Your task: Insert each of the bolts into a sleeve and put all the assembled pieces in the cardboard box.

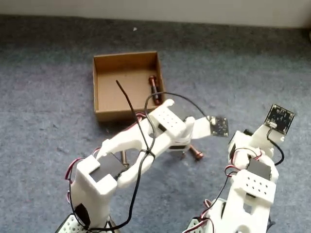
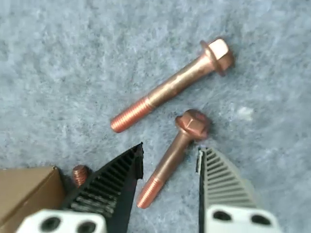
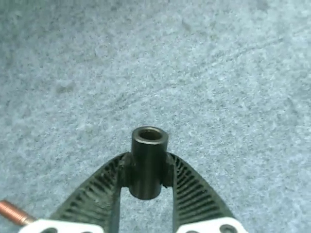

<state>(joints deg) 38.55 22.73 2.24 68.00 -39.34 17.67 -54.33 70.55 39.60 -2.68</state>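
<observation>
Bolt (image 2: 167, 165) lies on grey carpet (image 2: 58, 58) between spread jaws of left gripper (image 2: 170, 151); I see no contact. Second bolt (image 2: 170, 87) just beyond. Right gripper (image 3: 146, 162) clamped on black sleeve (image 3: 148, 145), bore toward camera. Cardboard box (image 1: 99, 87) holds one copper-and-dark piece (image 1: 154, 91) by its wall.

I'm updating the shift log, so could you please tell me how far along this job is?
Done: what looks like one assembled piece lies in the cardboard box. In hand: the right gripper grips a sleeve, and the left gripper is open around a bolt on the carpet. Left: that bolt and a second bolt beside it are bare and unboxed.
</observation>
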